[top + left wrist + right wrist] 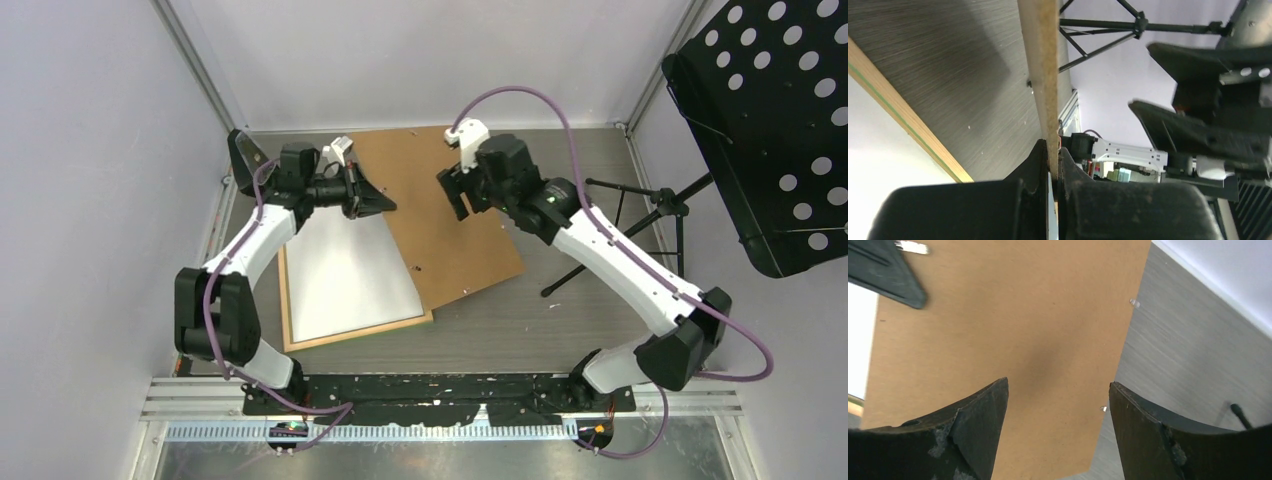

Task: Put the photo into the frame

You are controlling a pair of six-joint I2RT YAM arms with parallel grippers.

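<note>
1. The frame lies flat on the table, left of centre, with its light wood side up.
2. A white sheet fills the frame's opening. Whether it is the photo lying face down cannot be told.
3. A brown board sits to the right of the frame and further back.
4. The left gripper has its jaws pressed onto the board's left edge, pinching it.
5. The right gripper hangs above the board with its jaws spread, holding nothing.
</note>
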